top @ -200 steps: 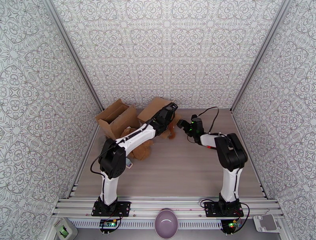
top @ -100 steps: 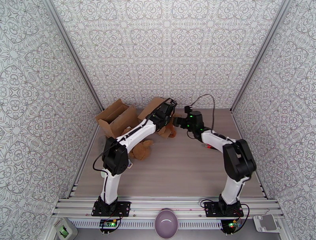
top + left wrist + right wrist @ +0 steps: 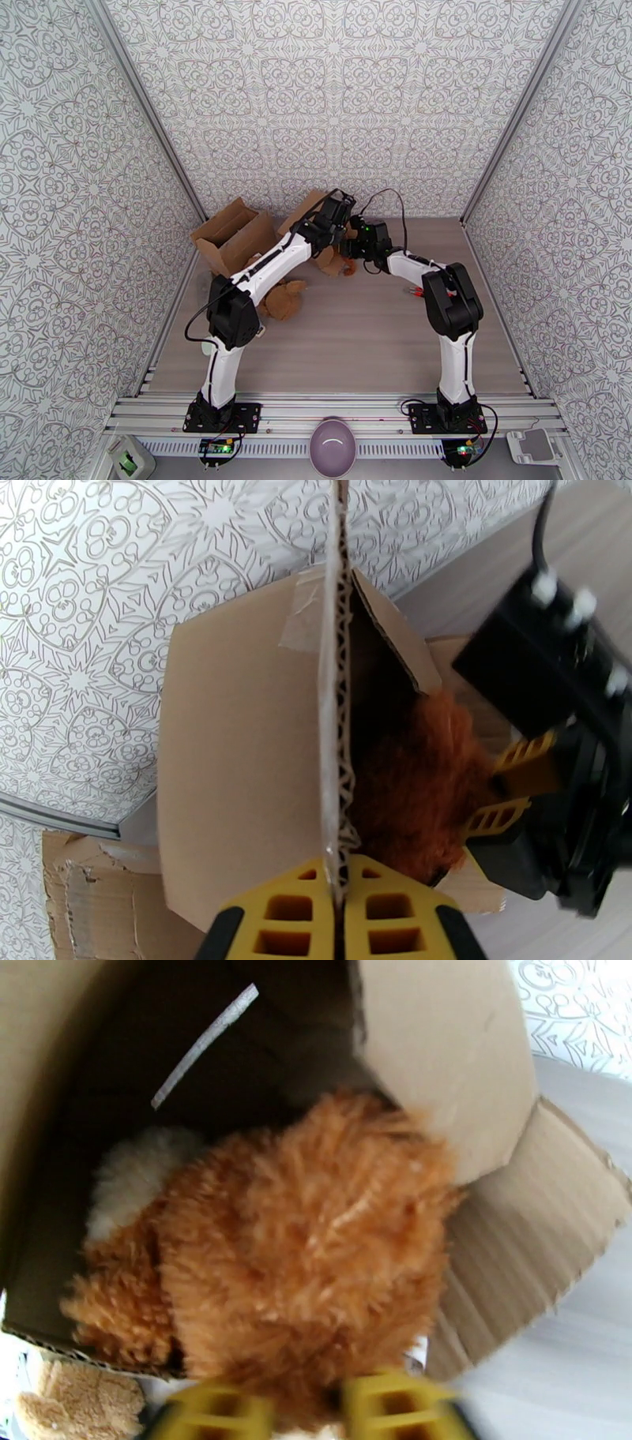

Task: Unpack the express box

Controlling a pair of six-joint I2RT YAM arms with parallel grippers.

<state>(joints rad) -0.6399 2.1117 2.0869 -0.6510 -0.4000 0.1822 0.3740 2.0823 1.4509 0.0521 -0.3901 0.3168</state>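
Your left claw is clamping the corrugated edge of the flap of the express box, its two yellow fingers pressing flat against either side of the cardboard. From above, you are seeing that same claw sitting at the far side of the box. Your right claw is sitting at the mouth of the box, facing in from the side opposite the left claw. Its yellow fingers are standing apart with the fur of the orange plush toy lying between them. The picture is blurring there, so I cannot tell whether this claw is squeezing the toy or merely straddling it. The toy is lying mostly inside the box and bulging out past its lip, with a pale cream patch showing deeper inside. The box is resting on the tabletop. Just beside the box, on its left, a second carton is standing open. A tan plush toy is lying on the tabletop nearer to you than the box, apart from it.
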